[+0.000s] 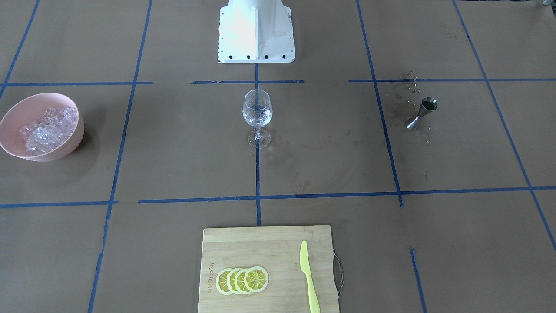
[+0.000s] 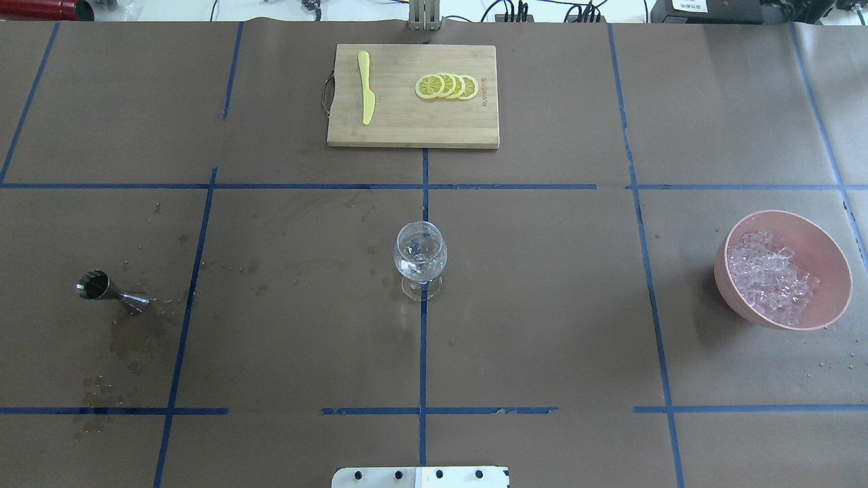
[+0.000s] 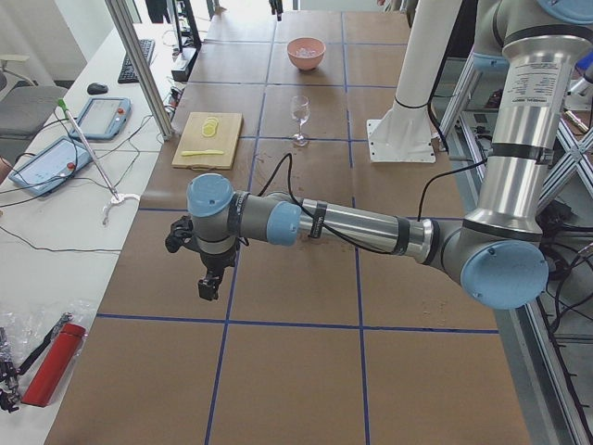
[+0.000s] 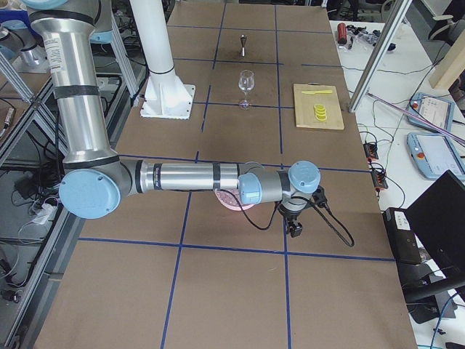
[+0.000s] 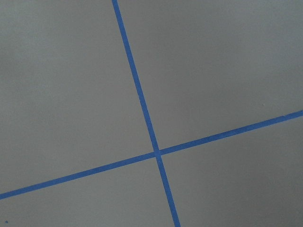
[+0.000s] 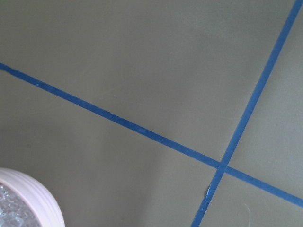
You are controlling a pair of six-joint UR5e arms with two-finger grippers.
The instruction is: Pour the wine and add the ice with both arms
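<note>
Brown-papered table (image 2: 542,305): the stemmed glass (image 2: 420,256) stands at its centre with the wine (image 1: 257,115) glinting inside, and the ice (image 2: 770,276) fills a pink bowl (image 2: 829,256) toward the right edge. The left gripper (image 3: 209,287) and right gripper (image 4: 295,231) hang above opposite ends; whether their jaws are wide or narrow cannot be told.

Pink bowl (image 2: 831,268) — brown table (image 2: 542,305), blue tape grid (image 2: 424,366).

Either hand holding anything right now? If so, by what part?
Nothing seen held. Glass, jigger and bowl stand alone; left hand and right hand hang apart from them, seemingly empty.
</note>
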